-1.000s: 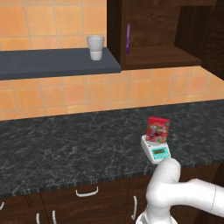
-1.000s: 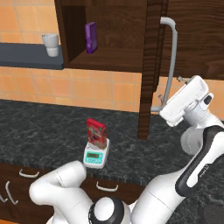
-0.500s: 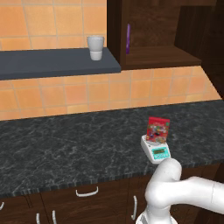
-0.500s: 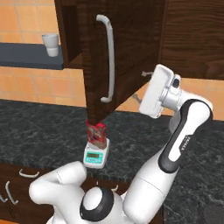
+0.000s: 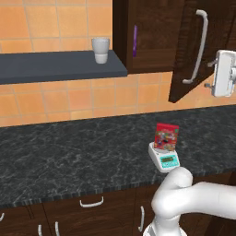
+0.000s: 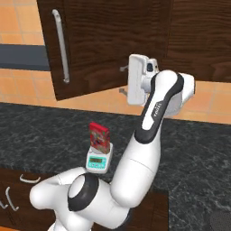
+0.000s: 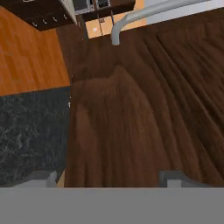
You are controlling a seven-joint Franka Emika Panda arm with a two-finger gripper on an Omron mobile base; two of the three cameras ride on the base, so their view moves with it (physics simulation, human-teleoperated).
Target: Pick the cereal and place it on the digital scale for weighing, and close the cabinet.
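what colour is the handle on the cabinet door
Silver-grey, a long bar handle on the dark brown cabinet door; the right base view shows it best.

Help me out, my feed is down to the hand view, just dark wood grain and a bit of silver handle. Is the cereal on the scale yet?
Observer: Yes, the cereal stands upright on the digital scale.
Operator: Is the cabinet shut?
Observer: No. In the left base view its door hangs partly open, and a thin purple item shows inside.
Operator: Where is my gripper against the door?
Observer: The gripper points its fingers at the door's outer face, empty, below and to the side of the bar handle.
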